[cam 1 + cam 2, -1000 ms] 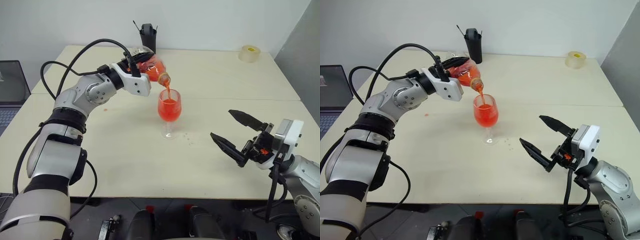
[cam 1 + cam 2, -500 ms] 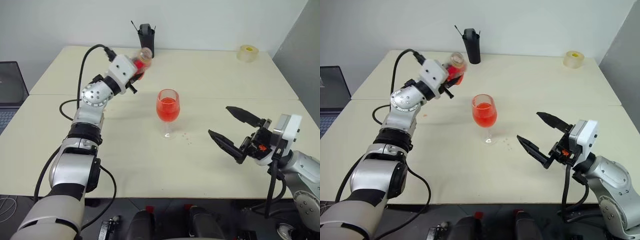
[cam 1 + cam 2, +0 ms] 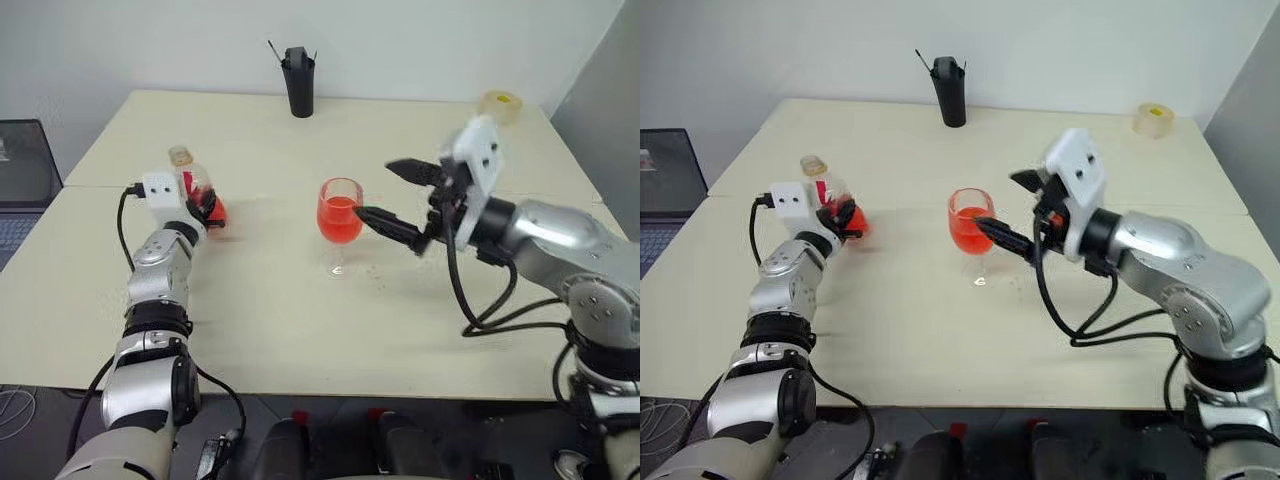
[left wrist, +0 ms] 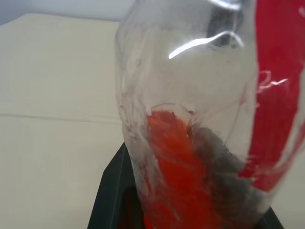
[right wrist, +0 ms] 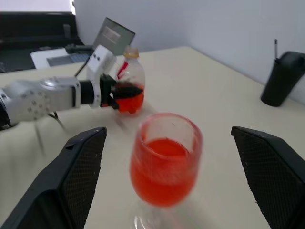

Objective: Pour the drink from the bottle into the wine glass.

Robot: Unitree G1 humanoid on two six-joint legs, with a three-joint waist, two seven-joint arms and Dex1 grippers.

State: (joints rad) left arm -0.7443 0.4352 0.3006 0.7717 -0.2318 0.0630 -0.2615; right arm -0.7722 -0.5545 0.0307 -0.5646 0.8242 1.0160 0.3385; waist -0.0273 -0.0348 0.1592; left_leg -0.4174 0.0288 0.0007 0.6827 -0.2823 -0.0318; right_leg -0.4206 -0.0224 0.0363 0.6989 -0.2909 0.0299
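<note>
The wine glass [image 3: 339, 212] stands mid-table with its bowl about half full of the red drink [image 5: 162, 174]. At the table's left, my left gripper [image 3: 207, 207] is shut on the bottle [image 3: 195, 188]. The bottle is upright and low over the table, with a little red drink [image 4: 176, 176] in its bottom. My right gripper [image 3: 375, 190] is open and level, pointing at the glass from the right. Its near fingertip is close to the bowl, and I cannot tell whether it touches. In the right wrist view the glass [image 5: 164, 157] stands just ahead, between the two fingers [image 5: 81, 181].
A tall black cup [image 3: 297, 70] stands at the table's far edge and a tape roll [image 3: 500, 103] lies at the far right corner. A laptop [image 3: 22, 170] sits off the table's left side. A few small drops [image 3: 378, 281] mark the table right of the glass.
The left arm swung the bottle away from the glass, left and down, and turned it upright; the pouring stopped. The right arm rose and moved left to the glass, still open.
</note>
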